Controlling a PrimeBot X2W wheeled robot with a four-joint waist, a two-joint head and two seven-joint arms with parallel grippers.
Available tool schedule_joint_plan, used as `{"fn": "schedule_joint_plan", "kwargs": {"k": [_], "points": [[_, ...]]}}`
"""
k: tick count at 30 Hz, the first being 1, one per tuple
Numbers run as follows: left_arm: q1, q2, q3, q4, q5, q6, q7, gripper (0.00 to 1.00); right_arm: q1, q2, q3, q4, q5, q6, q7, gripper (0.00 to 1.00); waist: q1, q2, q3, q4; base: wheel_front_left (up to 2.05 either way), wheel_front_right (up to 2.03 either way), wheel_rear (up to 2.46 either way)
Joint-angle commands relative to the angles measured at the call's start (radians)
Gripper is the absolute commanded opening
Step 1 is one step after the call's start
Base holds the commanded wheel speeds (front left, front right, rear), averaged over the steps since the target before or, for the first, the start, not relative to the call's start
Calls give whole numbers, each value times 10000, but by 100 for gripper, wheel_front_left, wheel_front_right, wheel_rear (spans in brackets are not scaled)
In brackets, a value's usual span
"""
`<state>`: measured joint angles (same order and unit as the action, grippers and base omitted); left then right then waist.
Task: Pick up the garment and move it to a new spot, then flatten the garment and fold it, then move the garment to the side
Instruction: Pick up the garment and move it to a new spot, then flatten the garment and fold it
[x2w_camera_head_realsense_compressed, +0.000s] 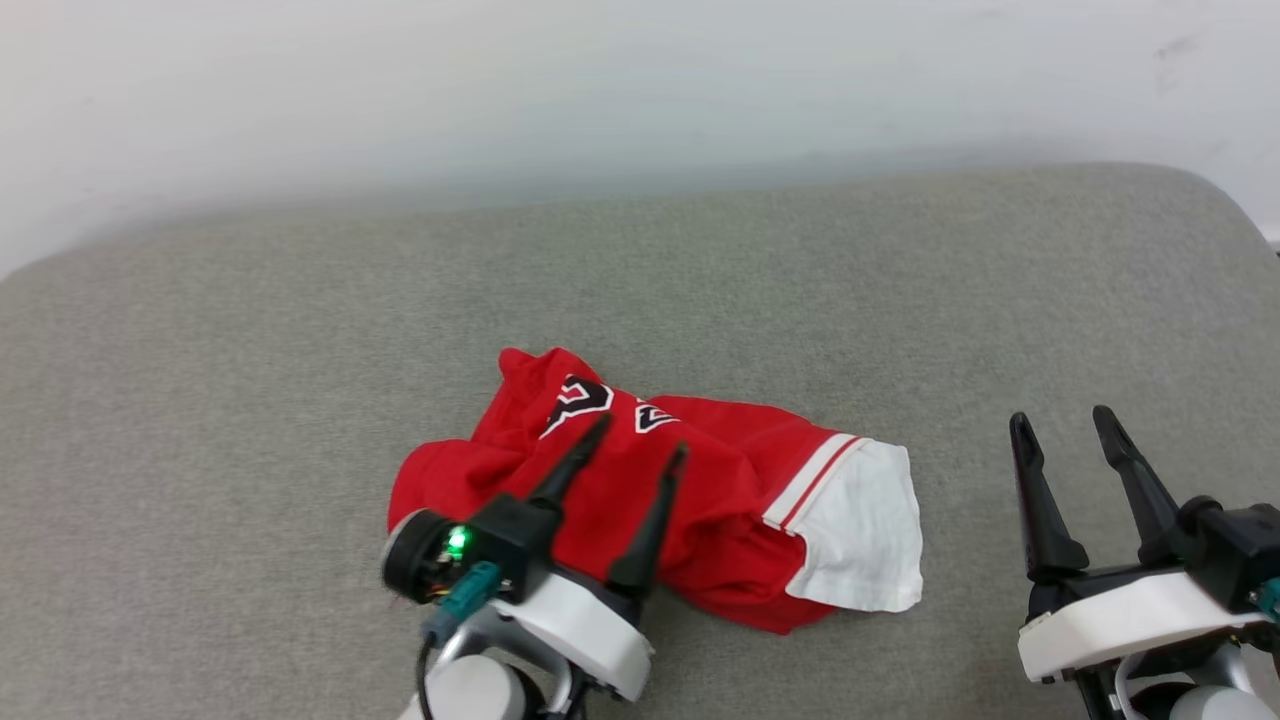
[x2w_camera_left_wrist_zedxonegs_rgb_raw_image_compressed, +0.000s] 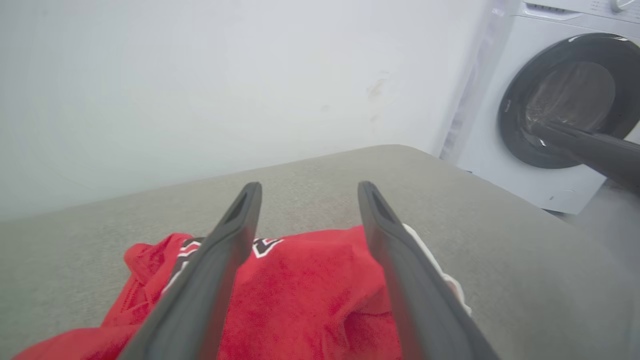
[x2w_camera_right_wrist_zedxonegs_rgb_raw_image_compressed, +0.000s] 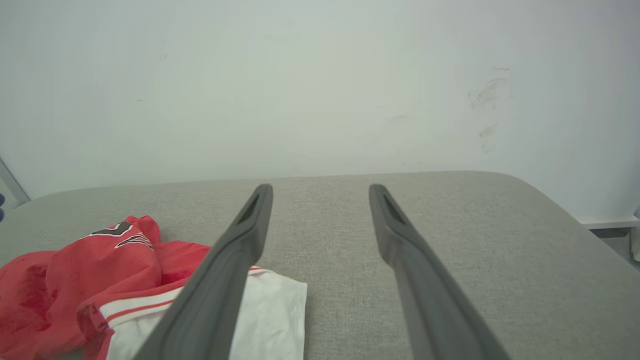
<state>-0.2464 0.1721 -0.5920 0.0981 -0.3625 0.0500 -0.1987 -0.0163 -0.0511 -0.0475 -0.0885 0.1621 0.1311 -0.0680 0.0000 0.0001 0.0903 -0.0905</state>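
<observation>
garment (x2w_camera_head_realsense_compressed: 730, 480) lies bunched on the grey pad (x2w_camera_head_realsense_compressed: 300, 350), about midway across, near the front edge. white sleeve (x2w_camera_head_realsense_compressed: 865, 520) flops out to the right; print partly buried in folds. left gripper (x2w_camera_head_realsense_compressed: 643, 434) over the red heap, jaws spread wide, nothing between them; contact unclear. right gripper (x2w_camera_head_realsense_compressed: 1060, 414) well apart to the right over bare pad, jaws spread, empty. judgement: thin knit, light, limp, not fragile; will sag and drag on the pad. best holds look like the sleeve hem and an opposite edge, one per gripper, to pull it flat.
</observation>
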Motion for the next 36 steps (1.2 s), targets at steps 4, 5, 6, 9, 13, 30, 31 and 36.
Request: {"fn": "schedule_joint_plan", "kwargs": {"k": [4, 5, 6, 9, 13, 30, 31, 36], "points": [[337, 360, 844, 143, -120, 670, -304, 100, 381, 15, -66, -160, -88, -7, 238, 100, 0, -1, -482, 496, 0, 0, 0], [391, 424, 1057, 146, -152, 798, -372, 100, 434, 15, -65, -200, -72, -7, 257, 100, 0, -1, -509, 551, 0, 0, 0], [440, 543, 1243, 190, -169, 901, -405, 100, 471, 15, -62, -215, -89, -5, 312, 100, 0, -1, -548, 603, 0, 0, 0], [642, 843, 1810, 210, -263, 1214, -512, 100, 629, 15, -64, -266, -95, -7, 409, 100, 0, -1, -648, 709, 0, 0, 0], [1095, 1314, 2492, 128, -371, 1517, -580, 100, 749, 15, -10, -308, -69, -7, 497, 100, 0, -1, -781, 693, 0, 0, 0], [2499, 2014, 2928, -893, -695, 1808, -256, 100, 1291, 15, -266, -559, -97, -7, 803, 100, 0, -1, -1072, 465, 0, 0, 0], [2536, 2022, 2931, -931, -712, 1805, -239, 100, 1306, 15, -277, -575, -96, -7, 815, 100, 0, -1, -1074, 450, 0, 0, 0], [2597, 2052, 2900, -1075, -717, 1857, -177, 100, 1310, 15, -323, -639, -86, -7, 828, 100, 0, -1, -1054, 433, 0, 0, 0]]}}
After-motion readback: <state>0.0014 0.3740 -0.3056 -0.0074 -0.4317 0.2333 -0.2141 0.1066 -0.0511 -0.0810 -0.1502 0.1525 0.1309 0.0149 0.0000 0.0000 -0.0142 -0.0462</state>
